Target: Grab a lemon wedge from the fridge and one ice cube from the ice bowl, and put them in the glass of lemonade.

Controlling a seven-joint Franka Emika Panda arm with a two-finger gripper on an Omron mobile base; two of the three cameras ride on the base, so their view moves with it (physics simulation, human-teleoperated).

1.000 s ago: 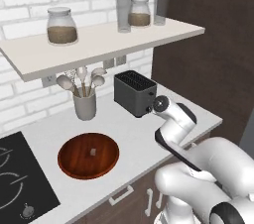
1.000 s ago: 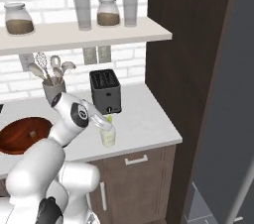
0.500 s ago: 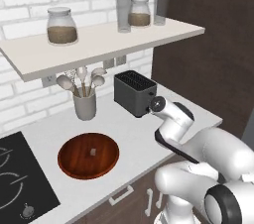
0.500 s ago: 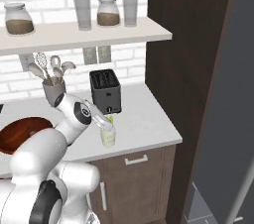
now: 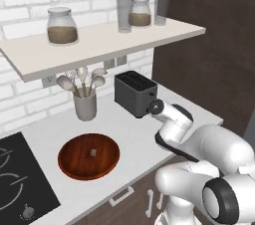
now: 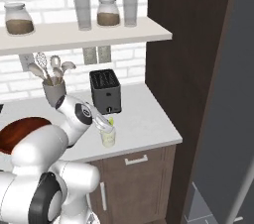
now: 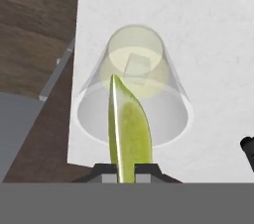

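My gripper [image 7: 126, 169] is shut on the lemon wedge [image 7: 129, 129], a thin yellow-green slice that points forward from between the fingertips. Directly below it stands the glass of lemonade [image 7: 134, 94], a short clear tumbler near the counter's front edge, with a faint square outline in its pale liquid. From the right base view the gripper [image 6: 105, 124] hovers just above the glass [image 6: 108, 138], and the wedge [image 6: 110, 121] hangs over its rim. The ice bowl [image 5: 74, 164] lies on the counter to the left with one ice cube [image 5: 92, 154] in it. The grey fridge [image 6: 223, 94] stands at the far right.
A black toaster [image 5: 135, 93] sits right behind the hand. A grey utensil cup [image 5: 85, 105] stands by the brick wall. The shelf [image 5: 99, 40] above carries jars and tall glasses. A black cooktop [image 5: 20, 179] lies left of the bowl. A dark tall panel [image 6: 183, 59] bounds the counter's right end.
The hand has edged a little to the right with the lemon wedge and now hangs over the glass. The grip on the wedge is unchanged.
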